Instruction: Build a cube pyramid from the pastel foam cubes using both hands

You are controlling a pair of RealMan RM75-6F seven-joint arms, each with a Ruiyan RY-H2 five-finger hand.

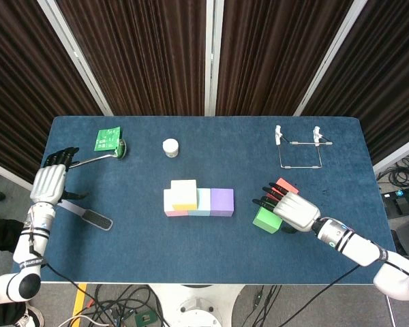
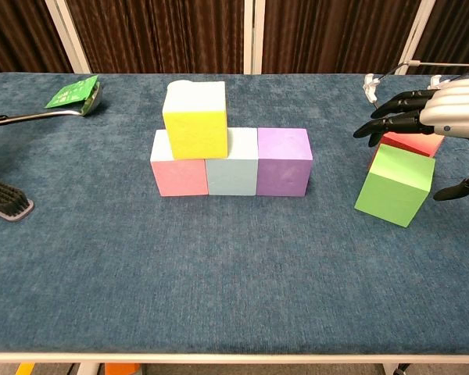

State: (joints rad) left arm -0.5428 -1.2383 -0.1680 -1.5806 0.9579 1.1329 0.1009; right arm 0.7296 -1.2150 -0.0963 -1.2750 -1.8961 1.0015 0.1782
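Head view: my right hand (image 1: 290,211) hovers over the green cube (image 1: 267,219) and the red cube (image 1: 284,186), fingers spread and holding nothing; I cannot tell whether it touches either. The pyramid's base row, pink cube (image 1: 169,203), light-blue cube (image 1: 203,201) and purple cube (image 1: 222,201), sits at the table's (image 1: 191,259) centre with the yellow cube (image 1: 184,194) on top toward its left end. My left hand (image 1: 50,182) is released, fingers apart, at the far left edge, near a brush (image 1: 87,216) and the handle of a ladle (image 1: 102,155).

Risk, as I judge it: the green and red cubes lie close together, so closing on one may knock or drag the other, and foam squeezed unevenly could twist out of the grip.

Chest view: the right hand (image 2: 445,117) comes in from the right edge, dark fingertips (image 2: 373,125) reaching leftward above the red cube (image 2: 410,144), thumb hanging beside the green cube (image 2: 395,184), which sits turned at an angle in front. The yellow cube (image 2: 194,119) straddles the seam between the pink cube (image 2: 178,166) and the light-blue cube (image 2: 231,162). A careless second-row placement beside it could shove it off or split the base row. The left hand is outside this view.
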